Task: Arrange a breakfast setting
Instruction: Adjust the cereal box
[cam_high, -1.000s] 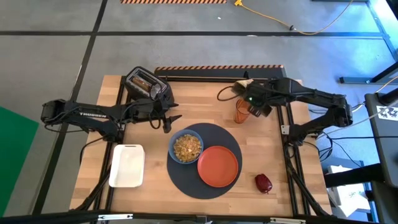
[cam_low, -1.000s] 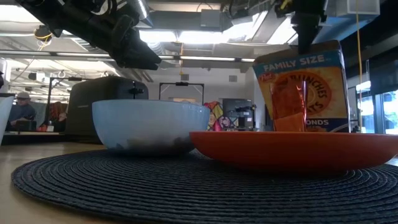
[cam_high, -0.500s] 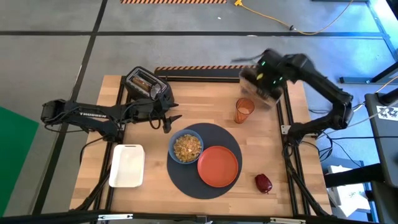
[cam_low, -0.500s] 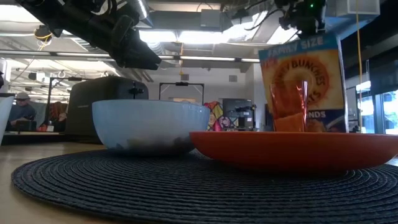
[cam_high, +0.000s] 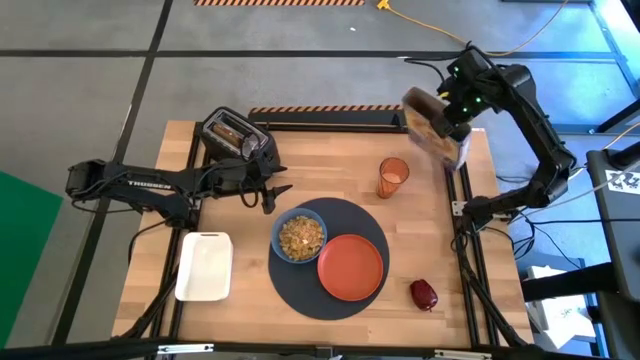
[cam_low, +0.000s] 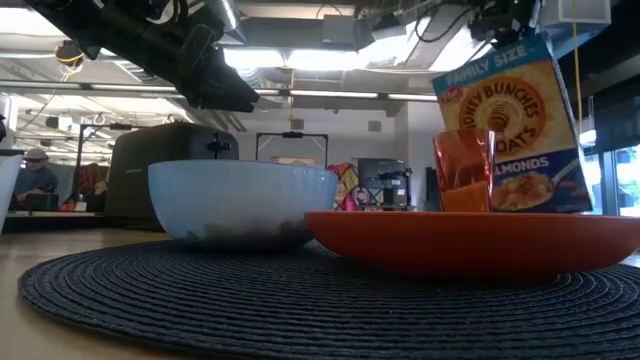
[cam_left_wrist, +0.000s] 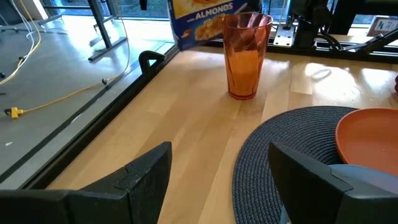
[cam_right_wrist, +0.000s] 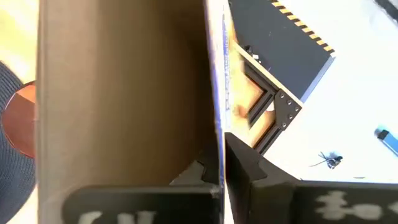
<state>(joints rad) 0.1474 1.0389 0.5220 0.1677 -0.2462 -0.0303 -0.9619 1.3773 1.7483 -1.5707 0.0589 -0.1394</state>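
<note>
Two arms here, only one busy. The right gripper is clamped on an open cereal box, holding it up in the air over the far right corner of the desk, tilted. In the right wrist view the fingers pinch one cardboard wall at the open top. That box is light and thin-walled, so I'd guess it flexes and can swing in a pinch like that; a hold lower across the narrow sides would be steadier.

Just inboard of the box stands the translucent orange cup, upright on bare wood, near the far edge of the dark-grey mat but not on it. Thin plastic, light, tippy I'd say; take it around the body near the middle.

On the mat, the blue bowl, already full of cereal, sits touching the orange plate, which is empty. The small dark-red fruit lies off the mat toward the near right corner; round and smooth, likely to roll.

The left gripper hovers with fingers spread wide, beside the toaster. A white tray sits near left.
</note>
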